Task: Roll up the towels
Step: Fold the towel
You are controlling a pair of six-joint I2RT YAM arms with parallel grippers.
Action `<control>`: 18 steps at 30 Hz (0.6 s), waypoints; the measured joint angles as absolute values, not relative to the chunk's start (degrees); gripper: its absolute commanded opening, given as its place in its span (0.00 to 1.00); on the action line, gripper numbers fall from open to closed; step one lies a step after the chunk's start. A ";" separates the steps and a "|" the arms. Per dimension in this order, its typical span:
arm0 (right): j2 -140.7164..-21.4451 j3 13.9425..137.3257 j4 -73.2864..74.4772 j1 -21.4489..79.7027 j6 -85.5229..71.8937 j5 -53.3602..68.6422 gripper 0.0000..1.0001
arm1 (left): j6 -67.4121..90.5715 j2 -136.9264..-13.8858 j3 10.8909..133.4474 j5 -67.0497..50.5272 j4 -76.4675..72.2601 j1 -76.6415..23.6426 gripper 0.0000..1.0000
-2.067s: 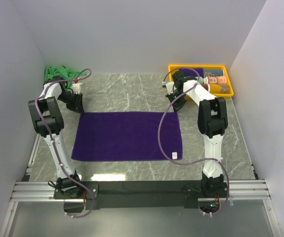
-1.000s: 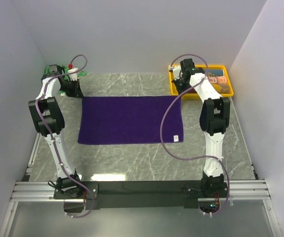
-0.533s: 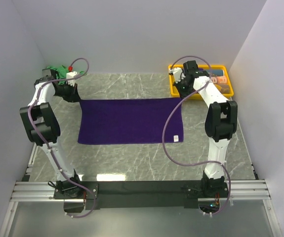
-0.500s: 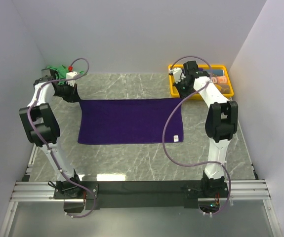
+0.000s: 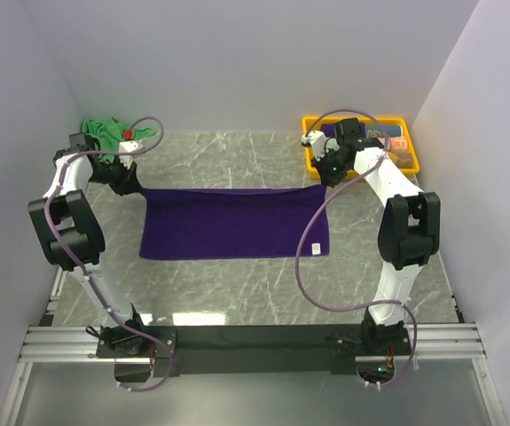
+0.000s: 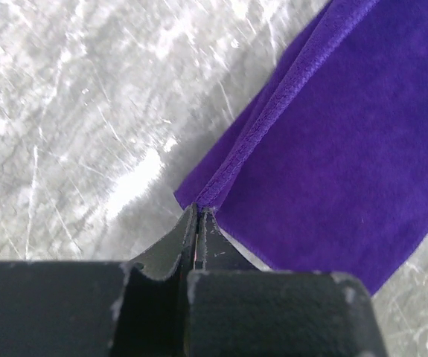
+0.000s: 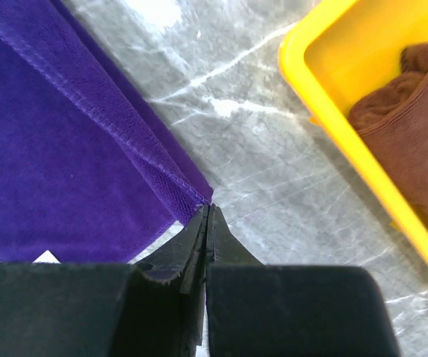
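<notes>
Left jaws: pressed together on the far left corner of the purple towel [image 6: 347, 149]. The hem runs straight into the closed tips.
Right jaws: pressed together too, pinching the purple towel's far right corner where the stitched edge ends.
Purple towel: spread on the desk [image 5: 237, 293] between the two arms, long side running left to right. Its far edge is straight between the two pinches, and a small white tag [image 5: 315, 247] sits by its near right corner.
Green towel [image 5: 104, 130]: bunched in a heap beyond the purple towel's far left corner, with neither arm on it.
Yellow tray [image 5: 357, 120]: just beyond the purple towel's far right corner, past the right jaws. It is not part of your job.
Step in hand: judged to be the start of the first roll. Both far corners are gripped and no turn of cloth is formed yet.
Next move: you would probably carry both corners toward the purple towel's near edge at an even pace, keeping the held edge straight. Uneven travel could skew the roll.
Top view only: shows you both arms, the purple towel's whole outline and the green towel.
Wrist views only: show you the closed tips with cloth between them, which the top view leaves too small to tell. The right wrist view also shows a brown cloth [image 7: 407, 126] lying in the tray.
</notes>
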State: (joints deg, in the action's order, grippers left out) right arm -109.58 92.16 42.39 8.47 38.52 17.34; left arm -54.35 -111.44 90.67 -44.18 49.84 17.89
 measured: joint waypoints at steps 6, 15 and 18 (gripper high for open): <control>-106.56 90.59 42.37 8.47 40.38 19.18 0.00 | -59.96 -108.90 89.23 -44.34 53.89 19.14 0.01; -103.31 83.99 43.62 8.47 41.63 20.93 0.00 | -67.75 -107.70 87.02 -45.63 61.69 20.45 0.01; -102.96 82.61 44.40 8.47 41.63 21.39 0.00 | -69.45 -106.59 83.96 -45.71 63.24 20.49 0.01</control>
